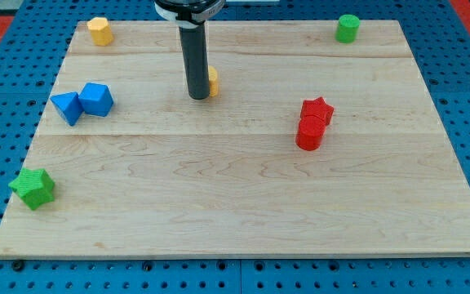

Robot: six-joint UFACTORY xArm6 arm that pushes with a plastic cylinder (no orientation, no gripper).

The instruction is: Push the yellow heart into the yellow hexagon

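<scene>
The yellow hexagon sits near the board's top left corner. The yellow heart lies at the upper middle of the board, mostly hidden behind my rod; only its right edge shows. My tip rests on the board right against the heart's left side, touching or nearly touching it. The hexagon is far to the left and above the tip.
A blue triangle and a blue cube touch each other at the left. A green star lies at the lower left edge. A red star and a red cylinder sit together right of centre. A green cylinder stands at the top right.
</scene>
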